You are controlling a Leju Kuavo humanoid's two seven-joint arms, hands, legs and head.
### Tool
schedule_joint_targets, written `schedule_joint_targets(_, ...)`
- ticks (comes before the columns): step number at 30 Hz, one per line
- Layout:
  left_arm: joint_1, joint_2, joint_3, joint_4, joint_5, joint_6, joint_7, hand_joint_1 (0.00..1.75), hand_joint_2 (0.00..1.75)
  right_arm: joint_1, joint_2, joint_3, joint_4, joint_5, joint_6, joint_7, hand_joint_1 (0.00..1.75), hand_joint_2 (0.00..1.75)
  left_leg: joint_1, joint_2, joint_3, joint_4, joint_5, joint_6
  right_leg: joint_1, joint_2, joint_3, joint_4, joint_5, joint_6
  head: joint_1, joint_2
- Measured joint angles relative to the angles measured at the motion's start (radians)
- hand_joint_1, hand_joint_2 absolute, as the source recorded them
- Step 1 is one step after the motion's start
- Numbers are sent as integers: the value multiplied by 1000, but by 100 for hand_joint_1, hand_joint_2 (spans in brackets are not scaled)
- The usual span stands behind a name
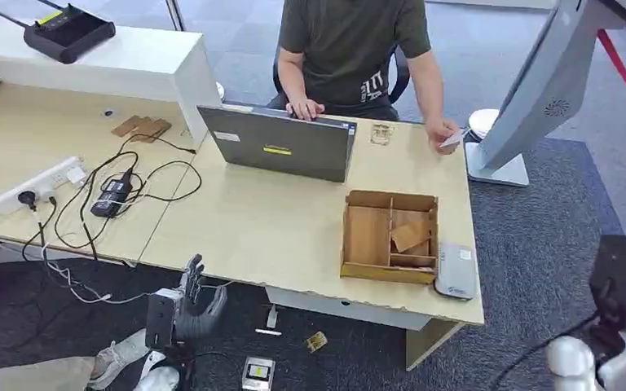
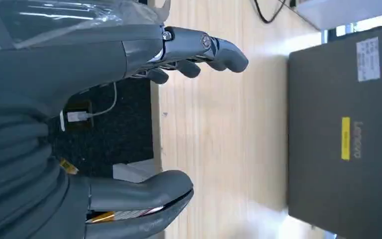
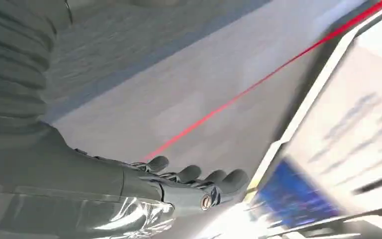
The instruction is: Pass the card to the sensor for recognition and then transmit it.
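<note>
A white card (image 1: 451, 138) is in the hand of the person (image 1: 350, 49) seated behind the desk (image 1: 261, 228), near its far right corner. A flat grey sensor (image 1: 455, 271) lies at the desk's front right corner, beside a compartmented cardboard box (image 1: 368, 236) with a brown card (image 1: 412, 235) in it. My left hand (image 1: 191, 303) hangs below the desk's front edge, its fingers (image 2: 214, 50) and thumb (image 2: 144, 191) apart and holding nothing. My right hand (image 3: 194, 186) is off the desk's right side, its fingers stretched out with nothing in them. My right arm (image 1: 615, 281) rises at the lower right.
A grey laptop (image 1: 285, 145) stands open toward the person. A power strip (image 1: 37, 183) and black cables (image 1: 114, 195) lie on the left desk. A white kiosk (image 1: 530, 98) stands to the right. Small items (image 1: 258, 371) and a shoe (image 1: 118, 354) are on the floor.
</note>
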Motion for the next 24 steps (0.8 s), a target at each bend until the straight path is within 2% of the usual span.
schedule_joint_targets(1,-5,-1,-9,4,-5,-4,5,0,175,-36,-5,94,-12,21,35,40,0,175,1,-1,-1,0,1,-1,0,0,-2,0,1,-1,0,0)
schedule_joint_targets(4,-21,-12,-37,14,-14,-11,11,0,175,-106,-14,304,-18,32,127,118,0,175,3,-4,-2,0,1,-2,3,-3,-2,0,0,-1,0,0)
schedule_joint_targets(7,-29,-18,-60,21,-23,-5,18,0,175,-149,-23,459,-15,30,175,150,0,175,5,-4,-3,0,1,-2,4,-3,-4,0,0,-1,0,0)
schedule_joint_targets(11,-32,-20,-84,26,-27,14,20,0,175,-184,-39,624,0,57,225,178,0,175,5,-4,-5,0,0,-2,4,-3,-6,0,-1,-2,0,0)
schedule_joint_targets(16,-30,-20,-100,27,-23,32,26,0,175,-200,-51,736,16,140,295,184,0,175,5,-3,-7,0,-1,-2,4,-3,-8,-1,-1,-2,0,0)
schedule_joint_targets(24,-29,-18,-116,27,-21,38,26,0,175,-211,-71,824,33,173,313,187,0,175,5,-2,-7,0,-1,-2,4,-3,-8,-1,-1,-2,0,0)
